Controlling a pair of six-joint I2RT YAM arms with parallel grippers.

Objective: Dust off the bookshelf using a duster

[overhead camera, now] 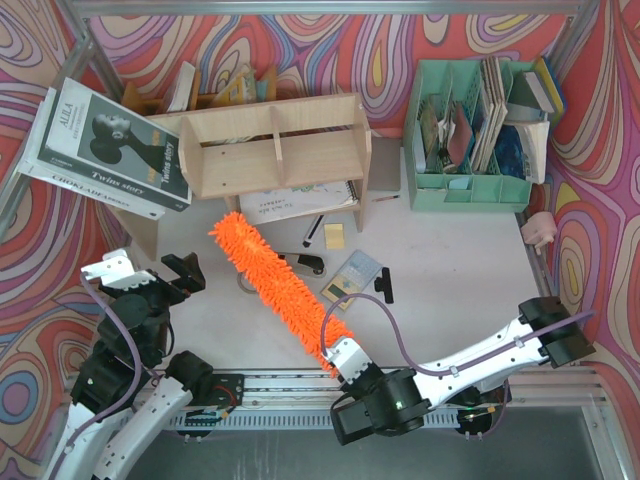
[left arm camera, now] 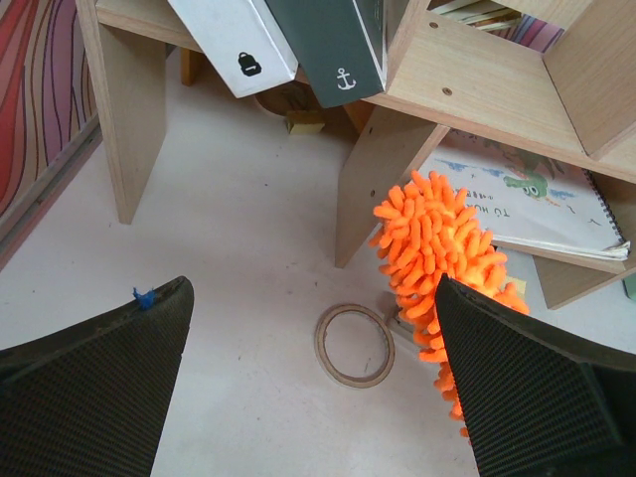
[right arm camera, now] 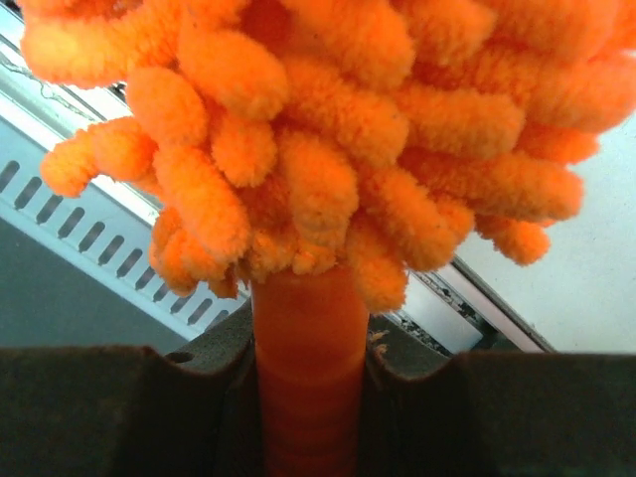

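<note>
The light plywood bookshelf (overhead camera: 275, 150) stands at the back centre, with books leaning on its left end; its legs and tier show in the left wrist view (left arm camera: 477, 94). The orange fluffy duster (overhead camera: 280, 285) slants from below the shelf's front down toward the near edge; it also shows in the left wrist view (left arm camera: 437, 248). My right gripper (overhead camera: 338, 358) is shut on the duster's orange handle (right arm camera: 308, 368), the fluffy head (right arm camera: 328, 129) filling its view. My left gripper (overhead camera: 180, 278) is open and empty, left of the duster, its fingers (left arm camera: 89, 388) wide apart above the table.
A tape ring (left arm camera: 355, 344) lies on the table to the right of my left gripper. A spiral notebook (overhead camera: 300, 203) lies under the shelf. A mint-green organiser (overhead camera: 470, 185) with books stands back right. Small cards, a pen and a black clip (overhead camera: 385, 285) lie mid-table.
</note>
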